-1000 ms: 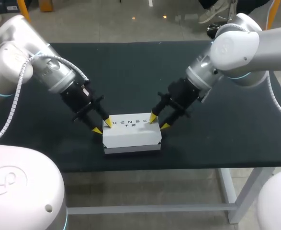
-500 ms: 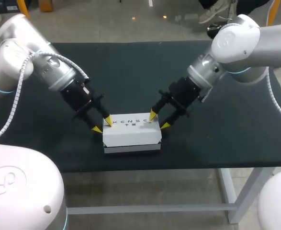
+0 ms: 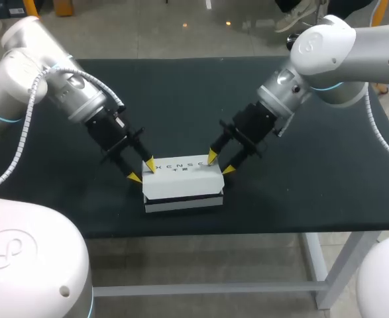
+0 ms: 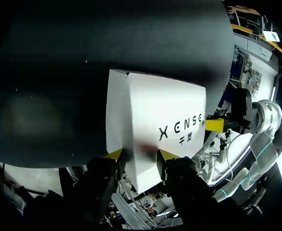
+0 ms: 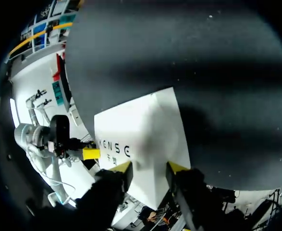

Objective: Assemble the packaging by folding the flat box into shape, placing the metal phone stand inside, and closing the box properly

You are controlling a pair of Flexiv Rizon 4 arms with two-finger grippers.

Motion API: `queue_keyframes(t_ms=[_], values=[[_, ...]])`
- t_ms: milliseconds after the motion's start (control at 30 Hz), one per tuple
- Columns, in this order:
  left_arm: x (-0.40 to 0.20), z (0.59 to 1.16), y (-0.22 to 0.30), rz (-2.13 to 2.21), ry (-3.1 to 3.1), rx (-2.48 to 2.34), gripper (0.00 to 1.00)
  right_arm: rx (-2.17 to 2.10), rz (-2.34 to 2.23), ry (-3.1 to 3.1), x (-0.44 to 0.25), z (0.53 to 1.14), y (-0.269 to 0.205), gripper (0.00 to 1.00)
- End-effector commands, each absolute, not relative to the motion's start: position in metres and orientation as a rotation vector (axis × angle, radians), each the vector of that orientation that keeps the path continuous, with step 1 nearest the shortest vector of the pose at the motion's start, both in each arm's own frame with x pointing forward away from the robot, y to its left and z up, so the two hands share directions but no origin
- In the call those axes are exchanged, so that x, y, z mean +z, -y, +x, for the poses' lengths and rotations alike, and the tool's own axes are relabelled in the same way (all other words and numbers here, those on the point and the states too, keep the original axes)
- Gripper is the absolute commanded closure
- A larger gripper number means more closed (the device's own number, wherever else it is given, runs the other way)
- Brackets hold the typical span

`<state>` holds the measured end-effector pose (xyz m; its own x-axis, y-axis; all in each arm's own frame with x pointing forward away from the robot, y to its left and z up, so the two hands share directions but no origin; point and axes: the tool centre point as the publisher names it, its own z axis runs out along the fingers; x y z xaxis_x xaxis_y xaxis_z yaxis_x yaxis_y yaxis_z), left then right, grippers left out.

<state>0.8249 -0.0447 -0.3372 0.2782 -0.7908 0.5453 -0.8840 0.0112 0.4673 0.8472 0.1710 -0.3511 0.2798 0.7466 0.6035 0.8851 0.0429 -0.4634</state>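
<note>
Box (image 3: pixel 183 185) sits near the tabletop's (image 3: pixel 181 99) front edge, lid slightly raised, with left gripper (image 3: pixel 142 171) and right gripper (image 3: pixel 220 163), fingers spread, straddling its two ends, seemingly to lift it open.

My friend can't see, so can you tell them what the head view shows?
A white box sits near the front edge of a dark table. The left hand is at its left end, the right hand at its right.

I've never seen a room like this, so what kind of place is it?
Probably a robot lab: the left gripper and right gripper, on big silver arms, sit at a white box on a dark work table.
</note>
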Motion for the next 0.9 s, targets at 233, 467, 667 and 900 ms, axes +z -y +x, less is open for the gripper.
queue_keyframes(t_ms=[233, 467, 667, 900], values=[[-0.3344, 0.8327, 0.0503, 1.777, 1.498, 0.093, 0.56, -0.135, -1.713, 1.456, -0.3503, 0.8543, -0.1765, 0.51], [-0.3332, 0.8352, 0.0507, 1.759, 1.480, 0.063, 0.56, -0.114, -1.708, 1.435, -0.3491, 0.8552, -0.1768, 0.51], [-0.3316, 0.8356, 0.0497, 1.752, 1.467, 0.040, 0.57, -0.104, -1.707, 1.427, -0.3460, 0.8553, -0.1768, 0.52], [-0.3289, 0.8352, 0.0485, 1.752, 1.455, 0.019, 0.57, -0.096, -1.702, 1.421, -0.3419, 0.8549, -0.1778, 0.51]])
